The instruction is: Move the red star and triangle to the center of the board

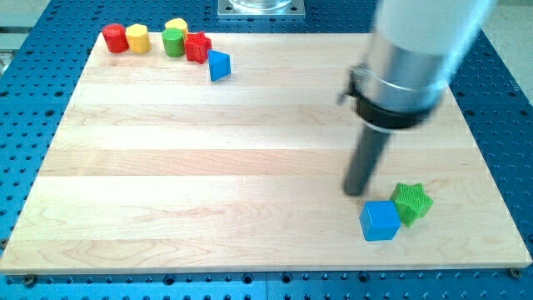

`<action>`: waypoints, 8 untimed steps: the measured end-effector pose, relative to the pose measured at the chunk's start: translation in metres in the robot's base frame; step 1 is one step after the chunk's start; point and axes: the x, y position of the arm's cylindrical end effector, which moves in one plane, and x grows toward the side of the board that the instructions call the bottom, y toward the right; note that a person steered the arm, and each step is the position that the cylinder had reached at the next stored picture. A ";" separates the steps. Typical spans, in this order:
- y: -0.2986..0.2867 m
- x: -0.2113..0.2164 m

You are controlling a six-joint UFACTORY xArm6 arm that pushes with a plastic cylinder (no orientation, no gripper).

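Note:
The red star [198, 47] lies at the view's top left on the wooden board [208, 167], touching a green cylinder [173, 42] on its left. A blue triangle [219, 65] sits just to the star's lower right, touching or nearly touching it. My tip [357, 192] rests on the board at the view's lower right, far from the star and triangle. It stands just above and left of a blue cube [381, 221], with a green star [411, 202] to its right.
A red cylinder [114, 38] and a yellow block [137, 38] stand at the top left corner. Another yellow block [176, 25] sits behind the green cylinder. The blue perforated table [508, 100] surrounds the board.

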 end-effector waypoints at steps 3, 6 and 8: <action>-0.332 -0.196; -0.395 -0.310; -0.309 -0.319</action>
